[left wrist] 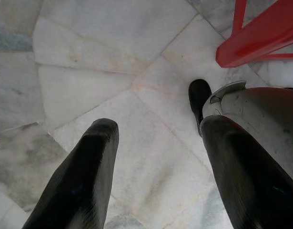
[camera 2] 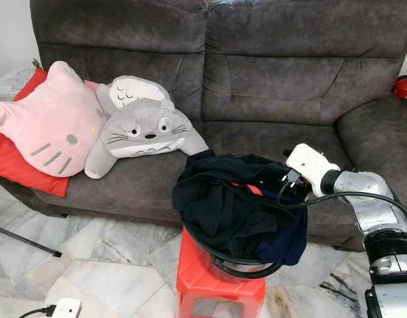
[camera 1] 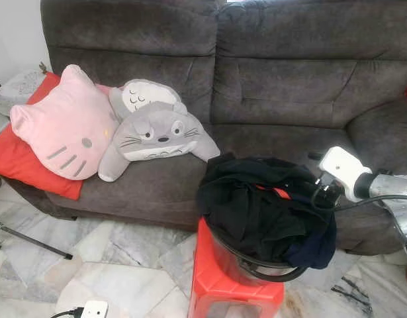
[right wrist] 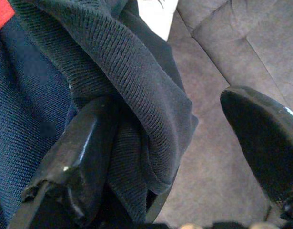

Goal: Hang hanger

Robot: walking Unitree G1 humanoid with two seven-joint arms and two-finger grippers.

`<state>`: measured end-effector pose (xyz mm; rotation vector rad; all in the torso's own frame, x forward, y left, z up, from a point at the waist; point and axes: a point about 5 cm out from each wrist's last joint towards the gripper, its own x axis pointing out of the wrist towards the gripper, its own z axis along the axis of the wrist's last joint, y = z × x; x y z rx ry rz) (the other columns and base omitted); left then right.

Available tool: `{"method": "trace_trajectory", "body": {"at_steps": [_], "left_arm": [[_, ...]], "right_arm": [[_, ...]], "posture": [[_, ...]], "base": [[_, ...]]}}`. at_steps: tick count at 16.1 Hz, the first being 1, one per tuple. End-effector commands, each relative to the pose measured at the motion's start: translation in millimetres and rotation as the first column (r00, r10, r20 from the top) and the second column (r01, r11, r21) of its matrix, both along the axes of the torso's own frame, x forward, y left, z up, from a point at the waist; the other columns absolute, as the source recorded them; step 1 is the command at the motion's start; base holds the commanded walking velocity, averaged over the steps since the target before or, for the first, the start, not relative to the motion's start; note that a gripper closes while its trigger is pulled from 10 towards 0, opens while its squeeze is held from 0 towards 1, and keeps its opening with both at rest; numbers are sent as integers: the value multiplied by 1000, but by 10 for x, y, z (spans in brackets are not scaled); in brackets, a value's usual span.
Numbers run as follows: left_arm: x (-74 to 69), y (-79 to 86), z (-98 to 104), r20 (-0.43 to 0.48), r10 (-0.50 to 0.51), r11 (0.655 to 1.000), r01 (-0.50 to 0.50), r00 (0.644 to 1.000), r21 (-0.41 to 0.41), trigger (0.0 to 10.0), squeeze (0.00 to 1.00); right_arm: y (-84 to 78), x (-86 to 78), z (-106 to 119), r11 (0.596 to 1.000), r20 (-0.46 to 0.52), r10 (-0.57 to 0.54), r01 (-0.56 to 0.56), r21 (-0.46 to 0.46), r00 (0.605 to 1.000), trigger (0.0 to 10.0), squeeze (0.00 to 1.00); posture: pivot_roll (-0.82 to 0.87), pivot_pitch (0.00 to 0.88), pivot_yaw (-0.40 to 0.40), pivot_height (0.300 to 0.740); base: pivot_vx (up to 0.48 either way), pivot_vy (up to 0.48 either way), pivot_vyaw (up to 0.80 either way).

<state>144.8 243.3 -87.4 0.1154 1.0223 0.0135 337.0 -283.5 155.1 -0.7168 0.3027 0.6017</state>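
One heap of dark clothes (camera 1: 259, 209), red glimpses

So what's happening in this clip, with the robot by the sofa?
The robot stands before a grey sofa, facing a basket of dark clothes set on a red stool. Its right pincer is at the pile's sofa-side edge, fingers open, with a fold of dark knit fabric between them but not clamped. The left pincer hangs open over the marble floor. No hanger can be made out. Plush cushions lie on the sofa.
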Motion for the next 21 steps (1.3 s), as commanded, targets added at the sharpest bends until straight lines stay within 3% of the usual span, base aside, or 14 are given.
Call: {"method": "trace_trajectory", "body": {"at_steps": [1, 16, 21], "left_arm": [[-30, 8, -9, -5, 7, 1000, -7, 1000, -2, 10000, 0], [-45, 19, -12, -9, 10, 1000, -10, 1000, 4, 10000, 0], [-40, -7, -18, -9, 7, 1000, -7, 1000, 8, 10000, 0]], "right_arm": [[15, 25, 35, 1000, 15, 8, -8, -5, 1000, 0, 0], [55, 59, 69, 1000, 51, 21, -21, -3, 998, 0, 0], [152, 135, 294, 999, 170, 31, -34, 20, 985, 0, 0]], "posture": [[-132, 12, 46, 740], [-133, 12, 44, 740], [-138, 9, 44, 740]], "base": [[0, 0, 0], [0, 0, 0], [0, 0, 0]]}}
